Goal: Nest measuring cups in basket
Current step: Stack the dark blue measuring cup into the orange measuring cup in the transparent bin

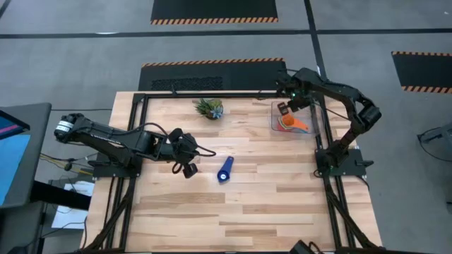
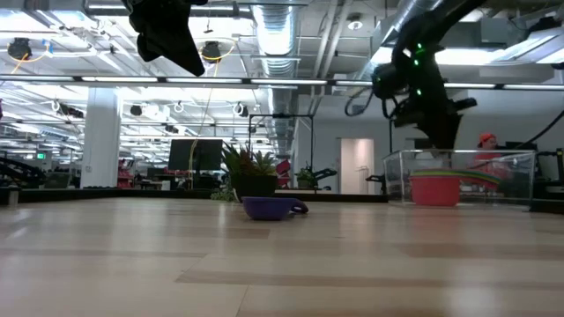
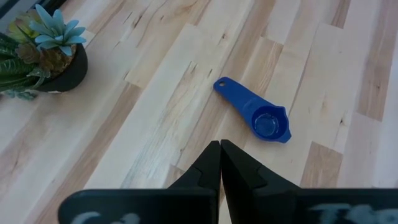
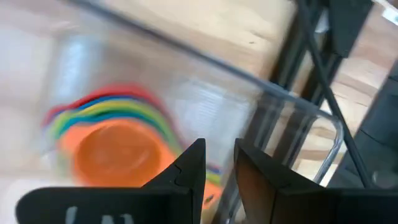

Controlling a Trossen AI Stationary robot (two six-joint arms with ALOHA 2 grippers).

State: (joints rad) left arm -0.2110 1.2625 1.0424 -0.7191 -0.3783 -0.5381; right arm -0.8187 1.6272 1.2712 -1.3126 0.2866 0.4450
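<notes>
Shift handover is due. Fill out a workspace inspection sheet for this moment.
Surface: wooden table, bare planks over most of it.
Job's things: stacked cups, orange on top with yellow, green, blue and red rims showing under it, sit in the clear basket at the table's far right; one blue cup lies alone mid-table.
Clutter: potted plant near the far edge.
Grippers: left gripper shut, empty, raised short of the blue cup; right gripper partly open, empty, over the basket.
Cables: black cable along the left arm.
Surroundings: monitor left of the table; striped floor mats.
</notes>
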